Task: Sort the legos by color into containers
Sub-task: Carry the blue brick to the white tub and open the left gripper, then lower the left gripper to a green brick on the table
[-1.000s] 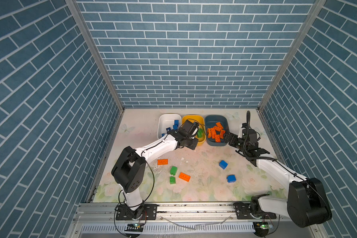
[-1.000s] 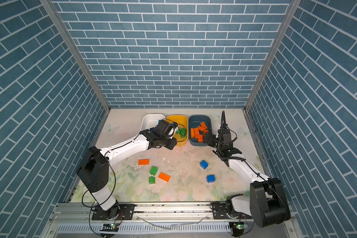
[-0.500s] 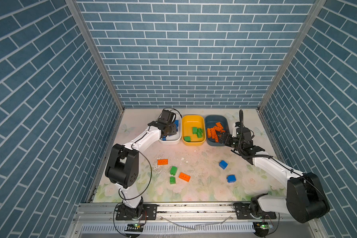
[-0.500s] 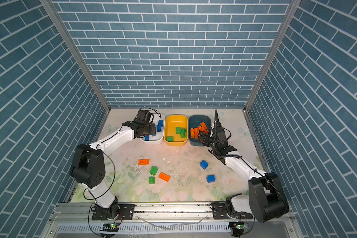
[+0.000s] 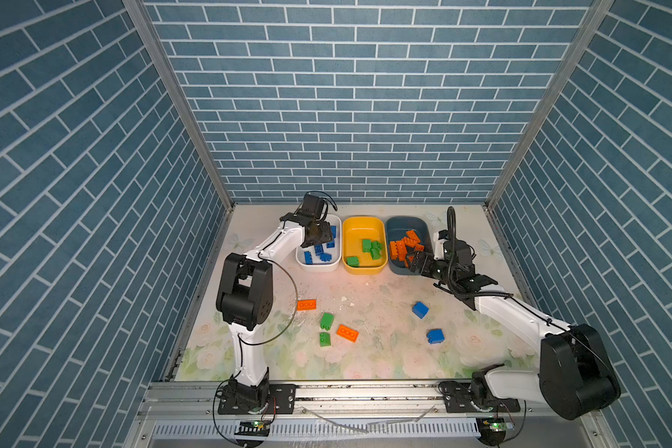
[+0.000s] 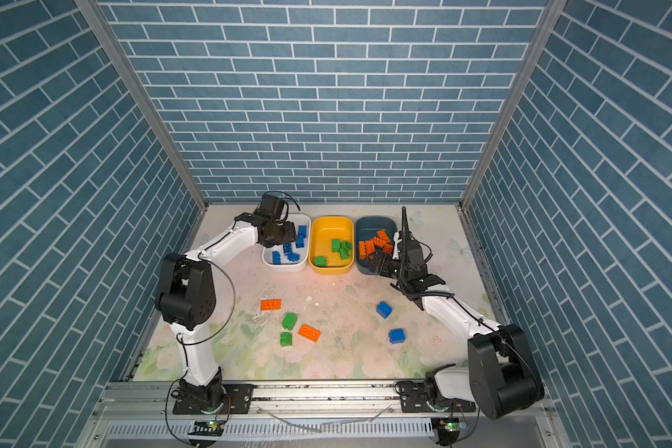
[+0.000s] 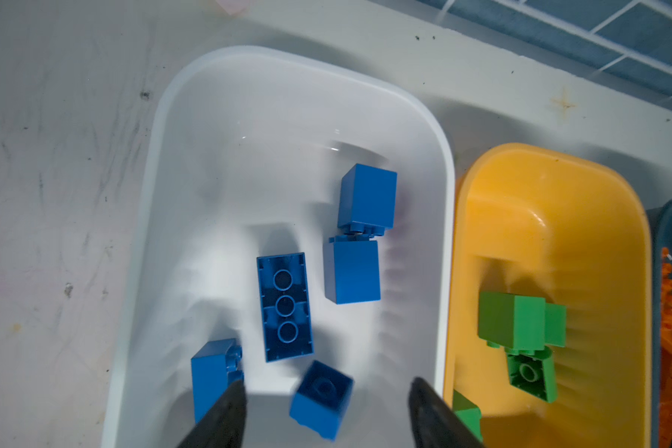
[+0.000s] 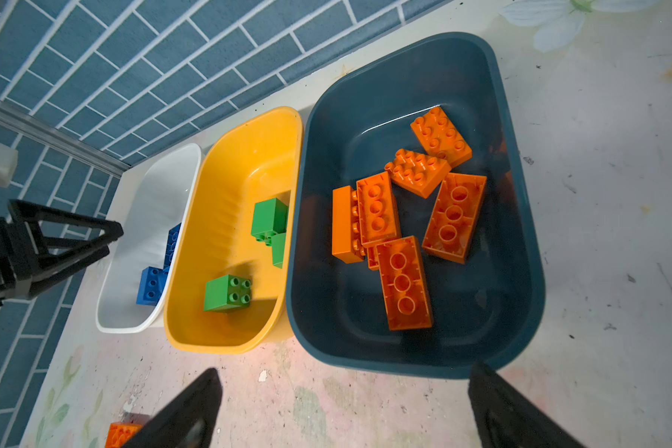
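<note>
**A:** Which step is in hand?

**B:** A drop-off, it seems. The left claw (image 7: 326, 388) hangs over the white tub (image 7: 210, 135), which sits just beside the yellow tub (image 5: 359, 229) on the left arm's side. Its jaws stand apart. A small blue brick (image 7: 321, 399) shows blurred between the tips and touches neither. It looks loose, on its way down among the blue bricks (image 7: 286, 306) in that tub.

**A:** And the right claw (image 8: 344, 372)?

**B:** It is spread wide and empty. It hovers at the rim of the teal tub (image 8: 404, 77), which sits just beside the yellow tub on the right arm's side. That tub holds only orange bricks (image 8: 404, 283), and the yellow tub holds only green bricks (image 8: 227, 293).

**A:** What remains?

**B:** Six pieces lie on the surface (image 5: 377, 360), all on the robot's side of the yellow tub. The orange pair (image 5: 306, 305) and the green pair (image 5: 326, 320) lie toward the left arm. The blue pair (image 5: 420, 310) lies toward the right arm.

**A:** So what does the next move call for?

**B:** Probably each arm lifts clear of its tub and comes down on a loose piece. The catch is that the blue pair lies on the teal tub's side of the yellow tub, and the orange pair on the white tub's side. Whichever claw picks them must carry them across in front of the yellow tub. The flat orange pieces likely need a low, careful pinch.
</note>
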